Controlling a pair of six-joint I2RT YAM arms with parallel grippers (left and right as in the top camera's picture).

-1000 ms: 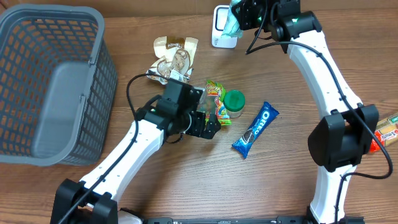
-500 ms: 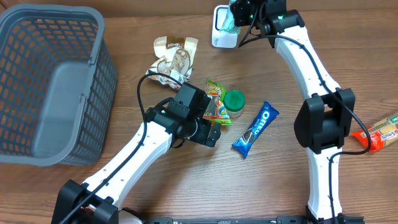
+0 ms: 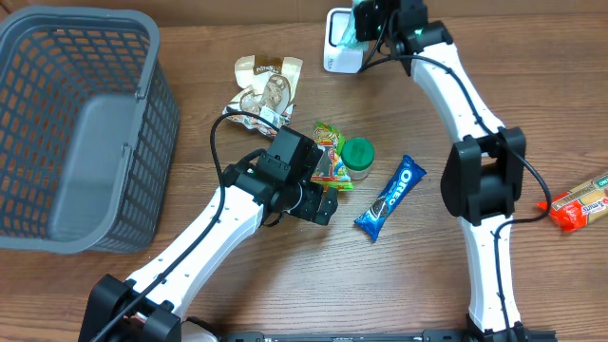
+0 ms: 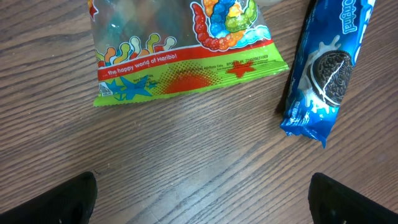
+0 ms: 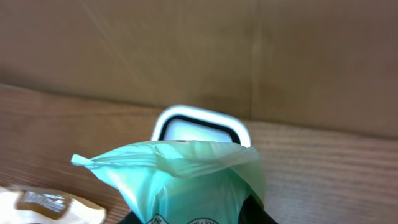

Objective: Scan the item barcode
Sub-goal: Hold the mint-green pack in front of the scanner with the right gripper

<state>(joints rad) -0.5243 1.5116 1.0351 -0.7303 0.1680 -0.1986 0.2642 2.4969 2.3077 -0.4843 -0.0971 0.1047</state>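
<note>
Wooden table point(image 3: 285, 285), far edge: green packet point(image 5: 186, 180) is clamped in right gripper point(image 3: 372, 19), just before white scanner point(image 5: 199, 127). Left gripper point(image 4: 205, 199) is spread wide, empty, over candy bag point(image 4: 186, 56). Risk: barcode may be hidden by crumpled film, so no read is obtained.

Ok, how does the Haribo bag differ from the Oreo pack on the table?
The Haribo bag is wide and mostly green; the Oreo pack is long, narrow and blue. Overhead, the Haribo bag's edge runs under the left arm, while the Oreo pack lies fully in the open. Both lie flat on the wooden table, unheld.
</note>
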